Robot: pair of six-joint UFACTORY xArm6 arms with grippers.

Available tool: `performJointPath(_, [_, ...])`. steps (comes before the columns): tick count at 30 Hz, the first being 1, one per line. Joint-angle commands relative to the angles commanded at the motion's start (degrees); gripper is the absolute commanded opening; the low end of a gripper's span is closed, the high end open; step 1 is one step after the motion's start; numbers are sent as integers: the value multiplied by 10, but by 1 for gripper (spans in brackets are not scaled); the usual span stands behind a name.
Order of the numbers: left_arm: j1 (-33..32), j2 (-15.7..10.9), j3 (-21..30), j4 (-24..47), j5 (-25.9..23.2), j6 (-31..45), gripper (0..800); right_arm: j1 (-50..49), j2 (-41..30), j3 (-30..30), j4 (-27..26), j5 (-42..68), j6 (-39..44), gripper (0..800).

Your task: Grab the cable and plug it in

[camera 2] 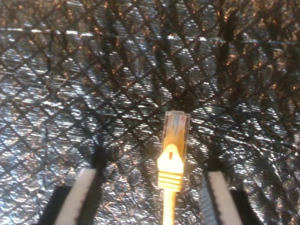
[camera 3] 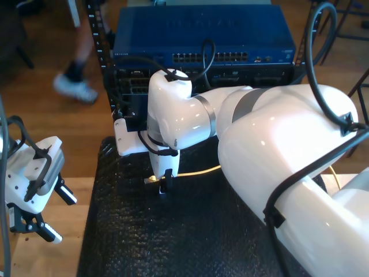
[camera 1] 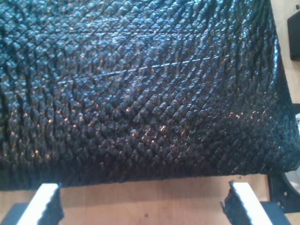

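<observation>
Black diamond-textured matting (camera 3: 173, 231) covers the work area, laid over a wooden tabletop (camera 3: 49, 254) that shows at the exterior view's left.

My second hand (camera 2: 150, 187) hangs just above the mat with its two pale pads (camera 2: 84, 197) spread apart, released and gripping nothing. Between them, touching neither pad, lies the plug (camera 2: 176, 140) of the cable (camera 2: 169, 206): a clear connector with a yellowish ribbed boot, resting flat on the mat, tip pointing away from the wrist camera. This alignment suggests a pre-grasp position, the fingers straddling the boot so that closing would clamp the connector squarely with its tip free for insertion. In the exterior view the cream cable (camera 3: 199, 171) runs from under this hand (camera 3: 162, 187) toward the exterior view's right and passes behind the large white arm.

My first hand (camera 1: 143, 206) is also released, its serrated pads (camera 1: 44, 201) wide apart over bare wood at the mat's edge. In the exterior view it (camera 3: 40, 225) sits at the left, well apart from the cable, probably parked out of the way.

Beyond the mat stands a blue network switch (camera 3: 202, 34) with a row of ports (camera 3: 210, 57) on its front face, above dark rack equipment; these ports are the likely destination. A wooden floor lies behind, with a person's leg and shoe (camera 3: 75, 86) at the exterior view's upper left.
</observation>
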Motion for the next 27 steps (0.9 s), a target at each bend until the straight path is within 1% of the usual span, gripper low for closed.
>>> performJointPath(2, [-1,2,0,0,-1,0,800,0,0,0,0,0,0,434])
performJointPath(8, [-1,4,1,0,-1,0,800,0,0,1,-1,0,0,283])
performJointPath(10, [-1,4,1,0,0,0,800,0,0,1,-1,-3,0,254])
performJointPath(12, [-1,4,1,0,-1,0,800,0,0,3,-1,-9,0,246])
performJointPath(13, [-1,4,0,0,0,0,800,0,0,4,-1,-12,0,226])
performJointPath(14, [-1,4,1,0,-1,0,800,0,-1,5,-1,-16,0,180])
performJointPath(21, [-1,4,0,0,-1,1,800,0,0,7,-3,-19,0,163])
performJointPath(22, [-1,4,0,0,-2,1,800,-1,0,7,-3,-19,0,122])
performJointPath(23, [-1,4,0,0,-2,1,800,-1,-1,8,-4,-19,0,62])
performJointPath(27, [-1,5,0,0,-2,0,800,-2,-6,11,-9,-19,0,59])
